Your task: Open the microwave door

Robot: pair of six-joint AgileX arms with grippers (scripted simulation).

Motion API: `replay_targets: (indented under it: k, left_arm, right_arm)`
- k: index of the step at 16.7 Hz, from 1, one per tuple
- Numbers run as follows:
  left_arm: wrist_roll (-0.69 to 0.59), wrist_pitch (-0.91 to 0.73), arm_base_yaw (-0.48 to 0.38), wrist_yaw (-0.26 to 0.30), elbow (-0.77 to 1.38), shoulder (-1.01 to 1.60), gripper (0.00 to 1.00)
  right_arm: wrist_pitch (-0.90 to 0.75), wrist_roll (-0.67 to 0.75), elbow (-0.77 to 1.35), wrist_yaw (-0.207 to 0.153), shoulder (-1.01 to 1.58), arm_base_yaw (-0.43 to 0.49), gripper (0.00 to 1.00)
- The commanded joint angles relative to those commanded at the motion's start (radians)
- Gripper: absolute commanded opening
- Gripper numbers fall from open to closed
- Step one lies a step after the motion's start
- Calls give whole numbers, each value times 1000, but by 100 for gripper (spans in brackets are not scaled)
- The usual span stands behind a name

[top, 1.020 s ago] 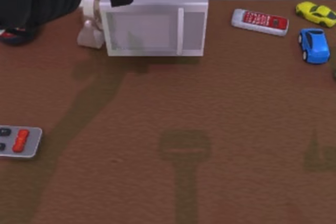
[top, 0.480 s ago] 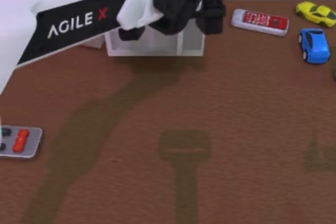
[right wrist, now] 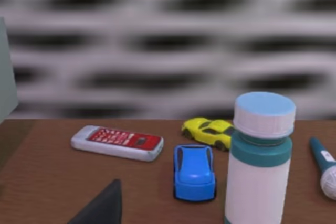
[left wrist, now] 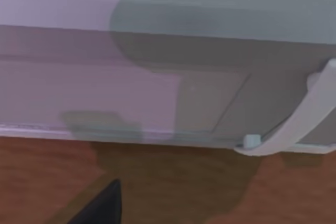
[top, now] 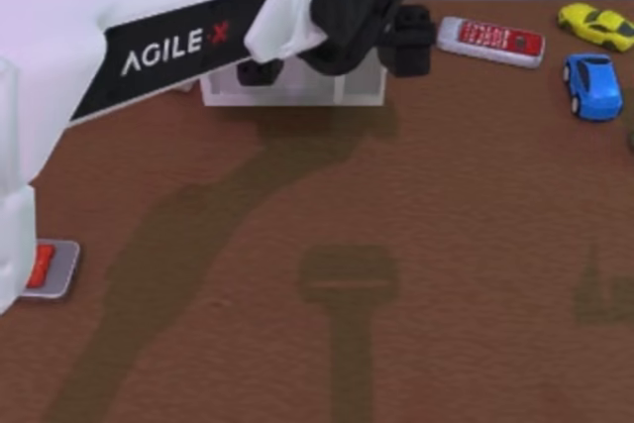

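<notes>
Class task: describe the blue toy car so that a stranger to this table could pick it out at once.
Find the microwave at the table's back edge, then look to the far right, past the red-faced phone. The blue toy car sits there, just in front of a yellow car; its colour and shape separate them.

A rendered simulation tabletop: brown table (top: pixel 446 245), toy cars (top: pixel 592 85), a phone (top: pixel 491 41), blurred patterned backdrop.

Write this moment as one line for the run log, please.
left gripper: at microwave front | microwave door: shut | handle: ungrasped | right arm: out of top view
</notes>
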Motion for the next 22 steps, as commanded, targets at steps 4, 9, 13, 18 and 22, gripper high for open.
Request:
replay_targets:
  k: [4,9,13,18,22]
  left_arm:
    - [29,63,29,19,60,114,100]
    - [58,126,61,39,110,214,100]
    - [58,126,61,39,110,214,85]
    - [58,126,61,39,110,214,47]
    - [58,126,61,39,110,214,17]
  right_arm:
    - [0,0,0,0,0,0,100]
    - [0,0,0,0,0,0,100]
    - [0,0,0,0,0,0,100]
    - [0,0,0,0,0,0,100]
    - [0,0,0,0,0,0,100]
